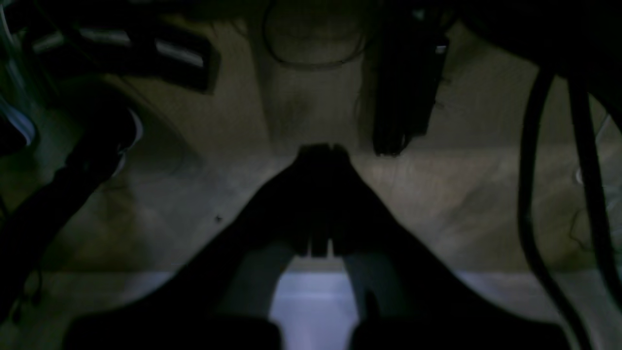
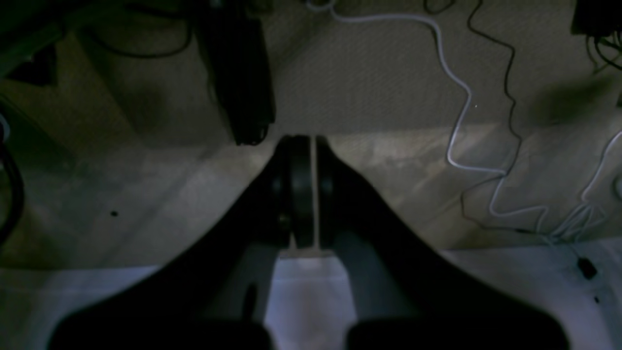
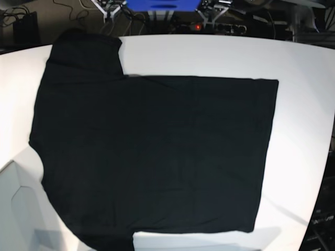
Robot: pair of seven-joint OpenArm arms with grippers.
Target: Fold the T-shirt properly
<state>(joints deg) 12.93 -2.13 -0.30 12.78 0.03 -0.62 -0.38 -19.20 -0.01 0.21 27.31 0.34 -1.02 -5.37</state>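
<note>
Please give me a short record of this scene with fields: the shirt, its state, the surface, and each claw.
shirt: black T-shirt, no print visible in the base view
state: spread flat, not yet folded; one sleeve points to the far left corner, another lies at the near left edge
surface: white table, shirt covers most of it
left claw: shut, holds nothing, off the shirt, floor beyond it
right claw: shut, holds nothing, off the shirt, floor with cables beyond it
arms in base view: both visible at the far edge
</note>
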